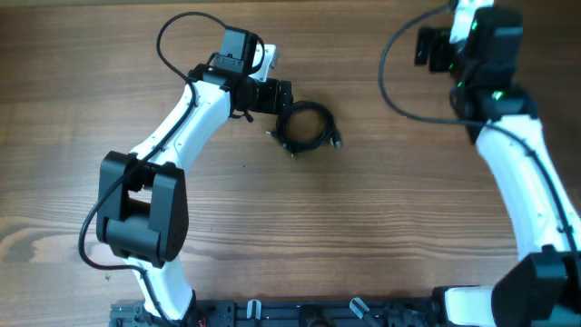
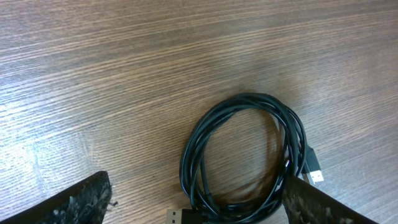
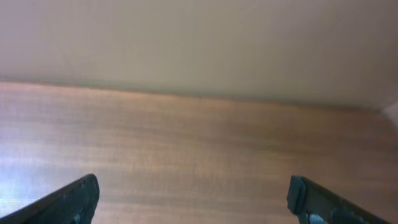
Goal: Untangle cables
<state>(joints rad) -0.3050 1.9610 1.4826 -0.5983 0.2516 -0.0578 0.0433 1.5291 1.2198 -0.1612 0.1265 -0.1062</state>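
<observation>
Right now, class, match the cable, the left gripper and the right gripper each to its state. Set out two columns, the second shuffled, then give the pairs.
Things:
1. cable
2. left gripper
3. right gripper

States:
A. open, far from the loop
B. looped, lying flat on the table
C. open, right by the loop

Pairs: 1-B, 2-C, 3-A

Warm brown counter point(image 2: 124, 68), streaked with fine darker grain. Glossy black cables point(image 2: 249, 99), one silver-tipped plug point(image 2: 316, 176) and one gold-tipped plug point(image 2: 175, 216). White left arm point(image 1: 186, 123) and right arm point(image 1: 522, 173), black at joints and bases. Dark grey, pale-speckled fingers point(image 2: 78, 202) on left claw point(image 2: 198, 200). Green lights point(image 1: 495, 94) on right arm. Plain beige wall point(image 3: 199, 37).
</observation>
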